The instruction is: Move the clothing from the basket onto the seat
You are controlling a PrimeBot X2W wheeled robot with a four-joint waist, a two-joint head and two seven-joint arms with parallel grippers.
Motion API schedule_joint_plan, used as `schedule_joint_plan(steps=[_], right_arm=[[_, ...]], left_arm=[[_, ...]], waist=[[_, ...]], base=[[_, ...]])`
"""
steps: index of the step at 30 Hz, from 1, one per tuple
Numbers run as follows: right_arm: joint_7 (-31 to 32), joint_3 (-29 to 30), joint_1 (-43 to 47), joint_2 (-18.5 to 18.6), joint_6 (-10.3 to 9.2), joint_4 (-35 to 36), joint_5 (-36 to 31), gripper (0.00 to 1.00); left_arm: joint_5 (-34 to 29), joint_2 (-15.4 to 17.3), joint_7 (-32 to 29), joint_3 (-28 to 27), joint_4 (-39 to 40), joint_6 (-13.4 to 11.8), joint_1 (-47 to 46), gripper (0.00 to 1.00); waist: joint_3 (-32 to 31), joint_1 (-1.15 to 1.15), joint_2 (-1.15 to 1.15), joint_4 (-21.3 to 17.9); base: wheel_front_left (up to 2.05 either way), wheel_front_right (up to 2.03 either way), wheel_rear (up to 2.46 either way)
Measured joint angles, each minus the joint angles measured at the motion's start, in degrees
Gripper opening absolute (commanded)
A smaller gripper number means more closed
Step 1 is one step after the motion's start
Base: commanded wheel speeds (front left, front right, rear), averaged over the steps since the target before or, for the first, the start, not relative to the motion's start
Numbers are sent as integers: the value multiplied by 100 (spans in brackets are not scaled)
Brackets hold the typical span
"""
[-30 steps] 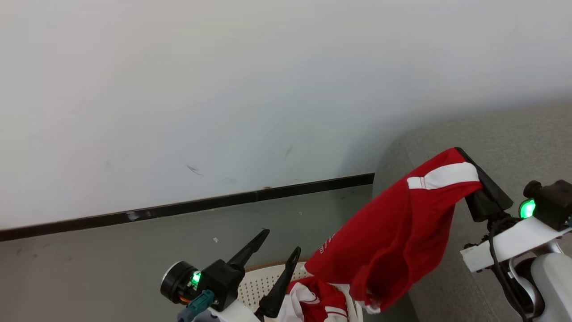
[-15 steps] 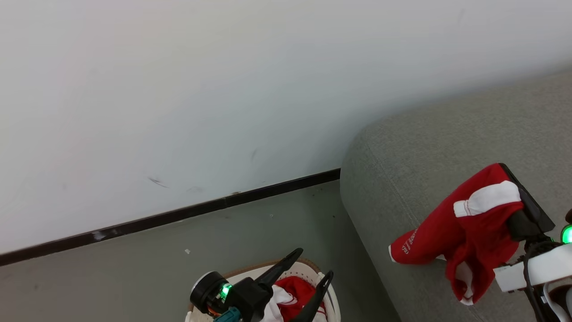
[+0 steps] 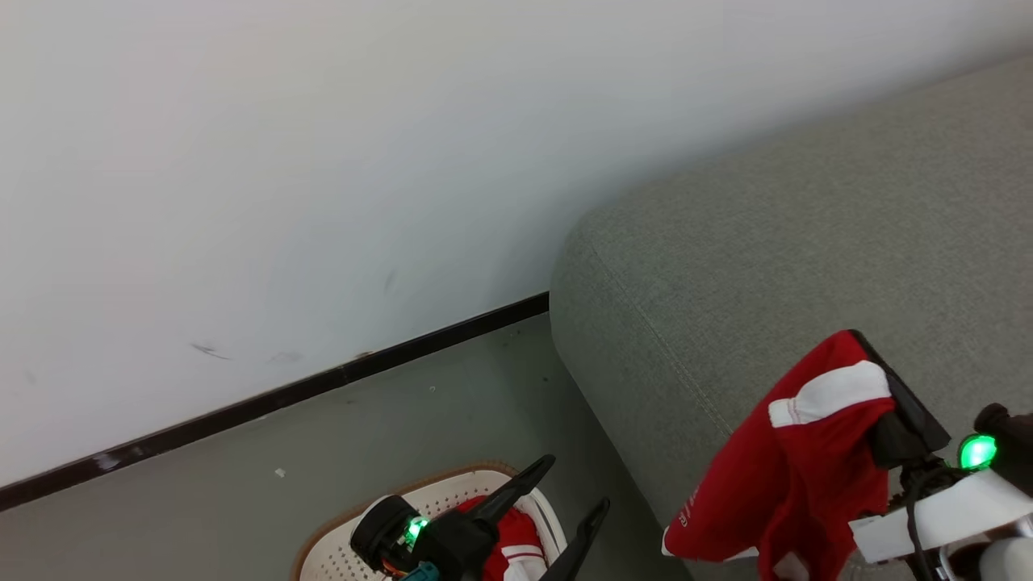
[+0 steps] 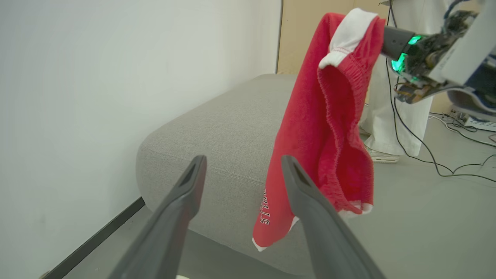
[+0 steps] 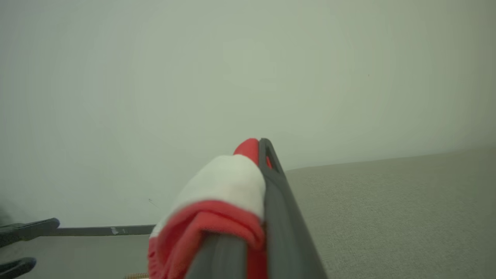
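Observation:
A red garment (image 3: 795,460) with a white band hangs from my right gripper (image 3: 857,337), which is shut on its waistband above the front of the grey seat (image 3: 767,242). In the left wrist view the same clothing (image 4: 325,128) dangles beside the seat (image 4: 224,128), with white lettering near its lower hem. The right wrist view has cloth (image 5: 224,186) wrapped around the shut right gripper (image 5: 264,142). My left gripper (image 3: 577,482) stands open and holds nothing above the basket (image 3: 335,558), where more red and white clothing (image 3: 516,537) lies.
A white wall with a black skirting strip (image 3: 323,383) runs behind the grey floor (image 3: 242,484). A person's legs in white trousers (image 4: 391,116) stand beyond the seat, and cables (image 4: 457,162) trail over the floor there.
The head view has turned toward the seat. My right gripper has carried the red garment from beside the basket to over the seat's front. The left gripper stays open.

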State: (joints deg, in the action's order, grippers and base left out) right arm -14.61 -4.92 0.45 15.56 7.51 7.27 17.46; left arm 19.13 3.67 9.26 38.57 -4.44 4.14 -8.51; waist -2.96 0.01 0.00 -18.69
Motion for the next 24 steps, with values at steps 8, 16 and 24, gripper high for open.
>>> schedule_joint_plan(steps=[8,16,24], right_arm=[[158,-532,-1112,360,0,-48,188,0],[533,-547,-2807,656,0,-605,568,0],[755,-36,-3991,920,0,-1496,861,0]], left_arm=[[-13,2,44,-174,2,-208,-10,100],[-174,60,40,-302,157,-400,-39,100],[-387,207,-75,-331,379,-509,-200,100]], waist=[[162,0,0,-193],[472,0,0,-252],[830,0,0,-174]], base=[[0,0,0],[0,0,0],[0,0,0]])
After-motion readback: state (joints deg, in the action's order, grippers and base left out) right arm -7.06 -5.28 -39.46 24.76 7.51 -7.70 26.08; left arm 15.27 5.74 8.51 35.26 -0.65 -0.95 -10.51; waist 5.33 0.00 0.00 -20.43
